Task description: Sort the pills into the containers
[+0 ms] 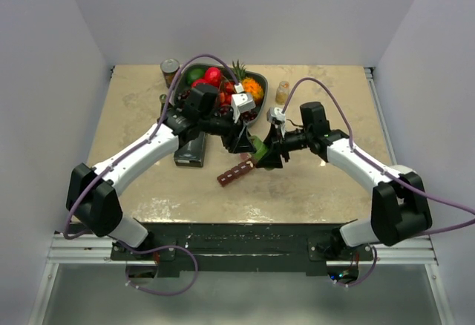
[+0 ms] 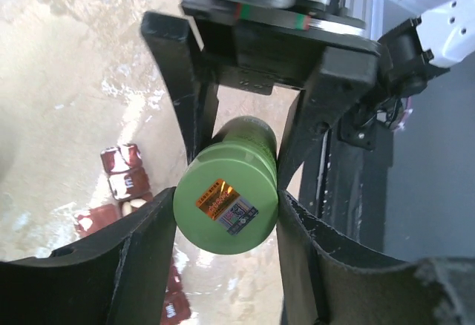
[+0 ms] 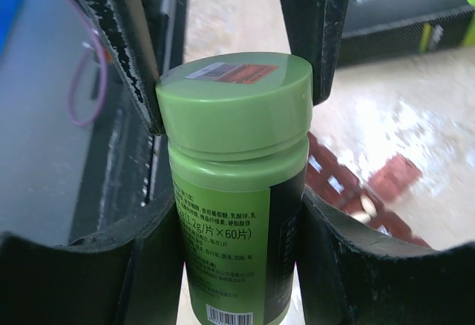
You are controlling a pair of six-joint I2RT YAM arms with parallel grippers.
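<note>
Bottle (image 3: pixel 234 214): green, label "×60片", barcode, orange sticker on cap (image 2: pixel 226 206).
Left fingers (image 2: pixel 141 254): clamped on bottle cap.
Right fingers (image 3: pixel 152 266): clamped on bottle body.
Containers (image 1: pixel 236 174): maroon strip, flat on counter (image 1: pixel 148 191) near bottle, some lids up.

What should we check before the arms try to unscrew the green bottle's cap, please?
1. Right gripper shut on the green bottle: ok.
2. Left gripper shut on the cap: ok.
3. Cap sitting level on the bottle: ok.
4. Organiser strip lids all open: cannot tell.
5. Black-and-green box apart from the strip: ok.
</note>
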